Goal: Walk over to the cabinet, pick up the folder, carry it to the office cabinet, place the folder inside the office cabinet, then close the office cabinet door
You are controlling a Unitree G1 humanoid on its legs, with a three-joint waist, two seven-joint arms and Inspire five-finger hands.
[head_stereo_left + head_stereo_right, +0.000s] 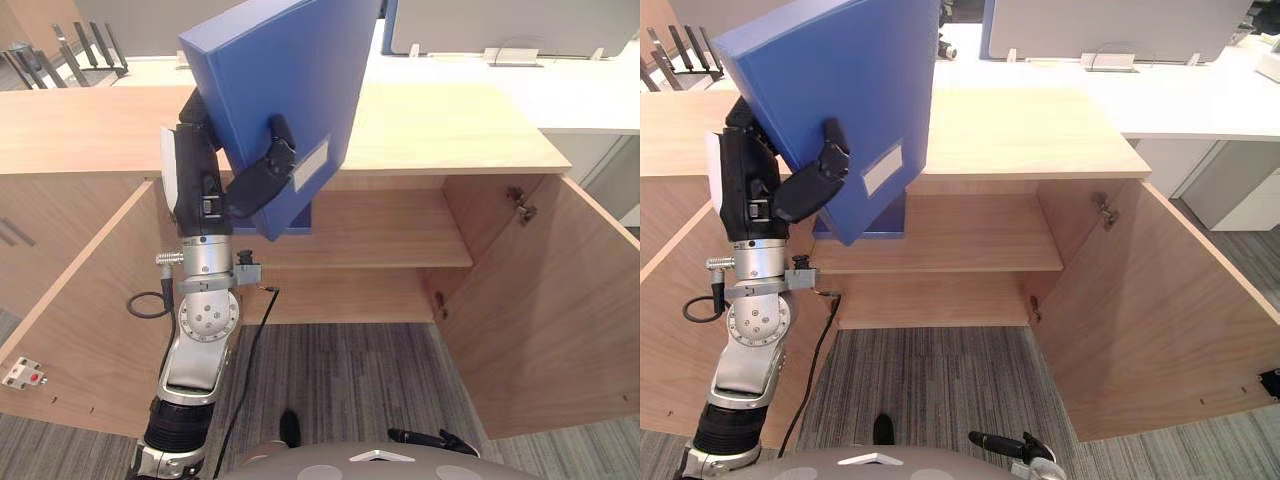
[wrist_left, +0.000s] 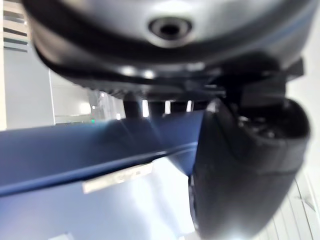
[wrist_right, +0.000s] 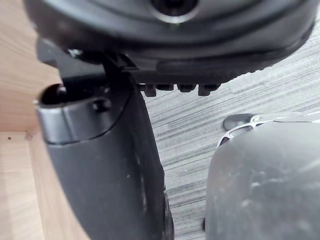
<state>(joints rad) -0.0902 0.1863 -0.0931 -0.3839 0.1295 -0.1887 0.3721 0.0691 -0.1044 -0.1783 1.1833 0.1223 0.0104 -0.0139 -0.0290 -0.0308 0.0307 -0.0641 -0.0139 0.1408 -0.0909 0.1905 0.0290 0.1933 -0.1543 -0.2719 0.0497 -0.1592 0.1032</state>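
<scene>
folder (image 1: 285, 85) top edge cut off, its label (image 2: 117, 178) blurred in left wrist view

Wooden cabinet (image 1: 450, 130) open; inner shelf (image 1: 390, 235); striped grey carpet (image 1: 340, 380) below.

Office: low wood-laminate cabinet (image 1: 400, 130), doors open, one shelf (image 1: 390, 235); grey striped carpet (image 1: 340, 370); white bench (image 1: 560, 95) with partition screens (image 1: 520, 25) behind; black file rack (image 1: 90, 45).
</scene>
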